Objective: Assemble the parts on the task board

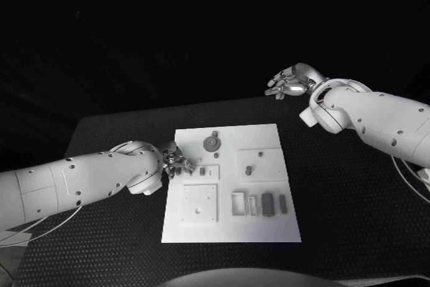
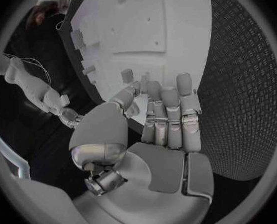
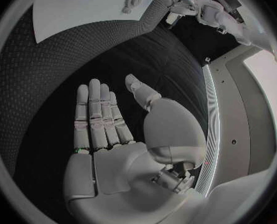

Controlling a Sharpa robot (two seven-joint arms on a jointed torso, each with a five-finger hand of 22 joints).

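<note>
Small grey parts lie on the white board; light, stiff, best pinched by their sides. The left hand is nearly closed at its edge, the right hand lifted, empty.

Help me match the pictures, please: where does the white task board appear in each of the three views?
Head view: the task board lies mid-table, between the arms.
Left wrist view: it spreads beyond the fingers of the left hand, which is at its edge.
Right wrist view: its pale sheet lies far beyond the right hand, across bare black table.
Shared landmark: the round part, also seen from the right wrist.
</note>
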